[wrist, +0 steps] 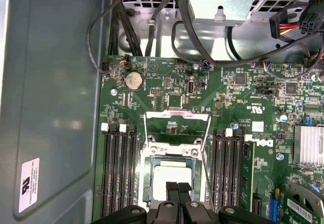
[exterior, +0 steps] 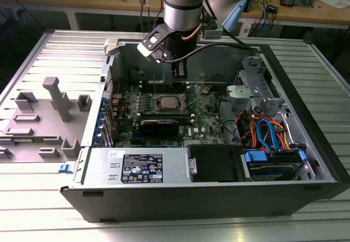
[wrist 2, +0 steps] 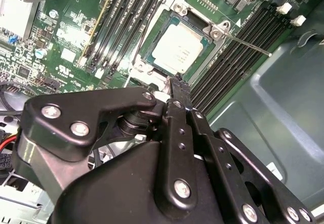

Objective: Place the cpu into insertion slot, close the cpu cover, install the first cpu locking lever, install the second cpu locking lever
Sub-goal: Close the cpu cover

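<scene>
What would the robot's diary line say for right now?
small silver-grey square chip: seated in dark square socket | thin silver frame cover: flipped open | jaws: shut, empty, close by chip

Silver arm [exterior: 183, 4], black gripper [wrist 2: 178, 85].
The arm is a silver-grey cylinder trailing a black cable [exterior: 219, 46]; the gripper's matte black linkage plates [wrist 2: 96, 114] carry silver screws [wrist 2: 80, 128], its fingertips [wrist: 172, 187] possibly ribbed.

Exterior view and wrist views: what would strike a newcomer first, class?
The silver robot arm reaching down into the open computer case dominates the exterior view. In the first wrist view, the cpu sits in the insertion slot, the cpu cover flipped open, the shut gripper close over it.
</scene>
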Motion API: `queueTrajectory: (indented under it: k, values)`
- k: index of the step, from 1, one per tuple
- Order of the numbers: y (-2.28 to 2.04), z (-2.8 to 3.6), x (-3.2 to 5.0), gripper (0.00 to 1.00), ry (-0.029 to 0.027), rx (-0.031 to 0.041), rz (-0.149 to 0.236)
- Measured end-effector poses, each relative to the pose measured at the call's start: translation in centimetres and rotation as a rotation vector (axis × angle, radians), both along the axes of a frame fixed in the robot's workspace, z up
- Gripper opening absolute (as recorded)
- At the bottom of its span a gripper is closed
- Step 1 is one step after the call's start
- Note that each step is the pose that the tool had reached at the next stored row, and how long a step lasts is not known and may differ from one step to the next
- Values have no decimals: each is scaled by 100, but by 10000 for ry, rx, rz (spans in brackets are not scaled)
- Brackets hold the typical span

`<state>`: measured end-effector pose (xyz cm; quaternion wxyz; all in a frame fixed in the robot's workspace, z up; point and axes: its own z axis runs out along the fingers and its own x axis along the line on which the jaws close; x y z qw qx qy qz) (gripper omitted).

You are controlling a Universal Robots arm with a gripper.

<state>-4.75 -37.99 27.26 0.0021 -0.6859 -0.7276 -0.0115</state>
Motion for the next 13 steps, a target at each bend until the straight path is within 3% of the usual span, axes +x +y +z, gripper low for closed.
queueTrajectory:
  k: [13]
  values:
    - [0,0,30,11,0,0,-1]
